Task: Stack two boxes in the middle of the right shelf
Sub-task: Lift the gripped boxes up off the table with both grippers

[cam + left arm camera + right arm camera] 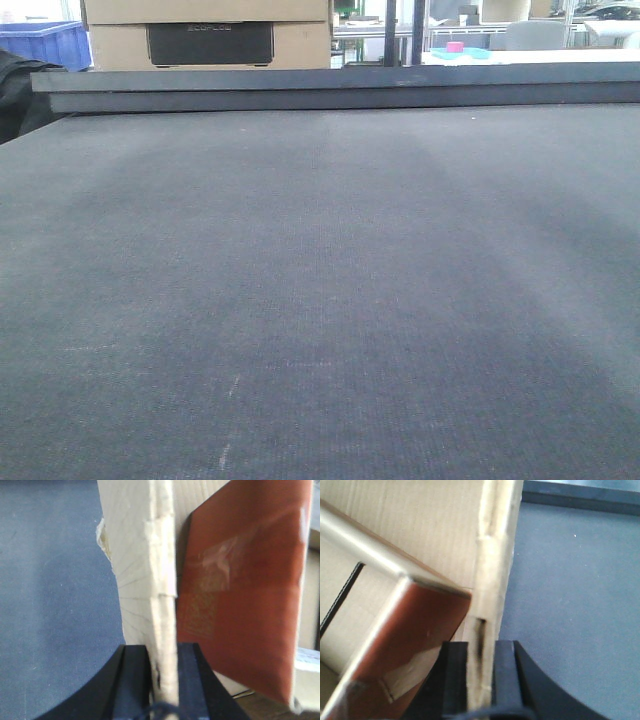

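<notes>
One tan cardboard box [140,555] is held from both sides. In the left wrist view my left gripper [163,652] is shut on the thin top edge of one wall, a finger on each face. A reddish-brown taped flap [245,580] leans inside the box, to the right of that wall. In the right wrist view my right gripper [480,650] is shut on the edge of another wall of the box [420,525], with the reddish-brown flap [415,635] to its left. The shelf is out of view. Neither gripper appears in the front view.
A dark grey table top [320,300] fills the front view and ends in a raised far lip [340,88]. Beyond it stand tan cartons with a black panel [210,42], a blue bin [45,42] and a teal tray [465,52].
</notes>
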